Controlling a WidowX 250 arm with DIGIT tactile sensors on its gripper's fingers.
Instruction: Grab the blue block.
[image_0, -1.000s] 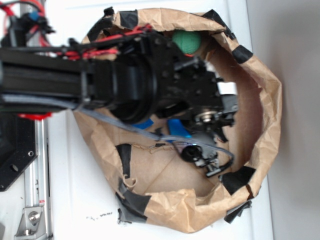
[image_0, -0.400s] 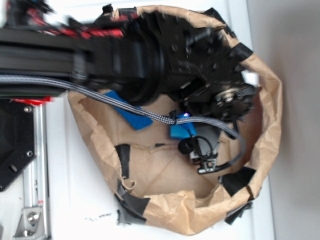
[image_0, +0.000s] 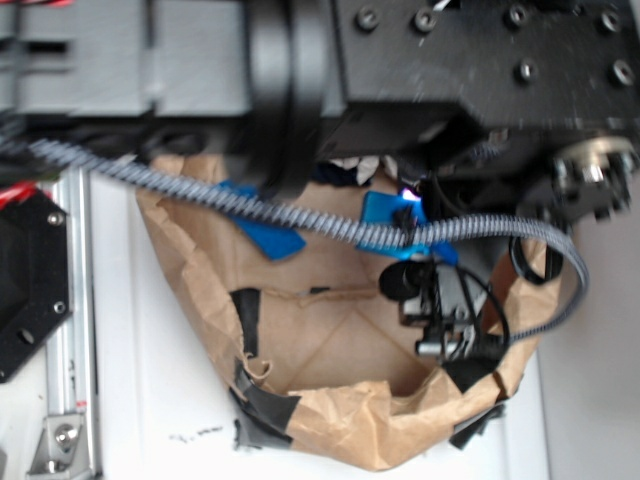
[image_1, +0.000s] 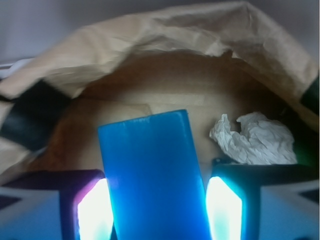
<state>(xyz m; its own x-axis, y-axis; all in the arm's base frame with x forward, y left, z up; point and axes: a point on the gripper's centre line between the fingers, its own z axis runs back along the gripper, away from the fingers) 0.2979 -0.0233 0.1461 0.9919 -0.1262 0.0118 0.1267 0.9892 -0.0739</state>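
Observation:
The blue block (image_1: 152, 175) is a cyan-blue rectangular block standing lengthwise between my two lit fingers. In the wrist view my gripper (image_1: 155, 200) is shut on it, one pad against each long side. In the exterior view the block (image_0: 385, 222) hangs under the big black wrist, above the floor of the brown paper bag (image_0: 330, 430), and my gripper (image_0: 403, 212) is mostly hidden by the arm. A darker, flatter royal-blue block (image_0: 262, 232) lies on the bag floor to the left, partly under the braided cable.
The bag's crumpled wall (image_1: 150, 35) with black tape patches rings the whole area. A crumpled white paper wad (image_1: 252, 137) lies at the right. A small camera with cables (image_0: 432, 310) hangs below the wrist. The arm fills the top of the exterior view.
The arm has risen toward the exterior camera and now fills the top of that view. The blue block has come up with the gripper. The green ball is now hidden.

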